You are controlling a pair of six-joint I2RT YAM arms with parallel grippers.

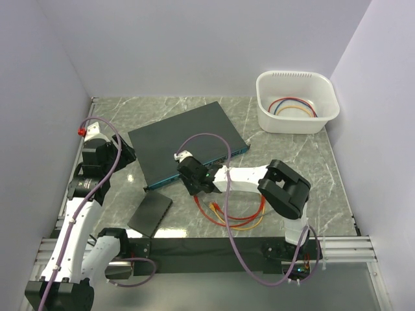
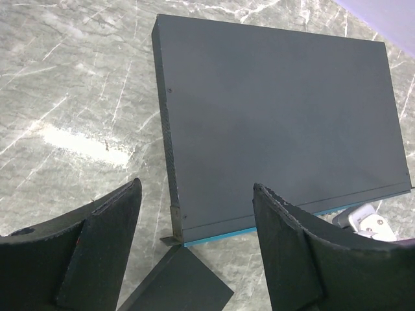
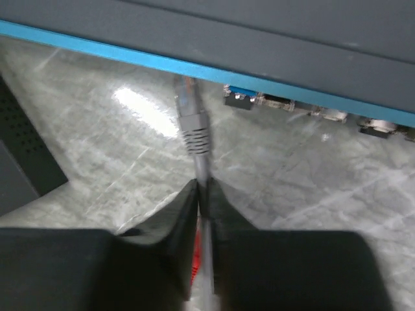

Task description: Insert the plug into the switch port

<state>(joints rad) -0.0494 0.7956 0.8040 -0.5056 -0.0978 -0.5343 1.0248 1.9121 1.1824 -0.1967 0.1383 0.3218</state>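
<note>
Plug (image 3: 192,118), its cable pinched in the right gripper (image 3: 202,189), meets the switch (image 3: 272,45) edge at upper centre, seemingly left of the sockets (image 3: 243,97); pushing now could jam or bend it.

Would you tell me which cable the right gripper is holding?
The grey cable, pinched in the right gripper near the switch; the red and orange cables lie loose on the table.

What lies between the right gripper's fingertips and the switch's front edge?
Only the grey plug, held by the right gripper, its tip at the switch's teal edge; right wrist view shows it.
</note>
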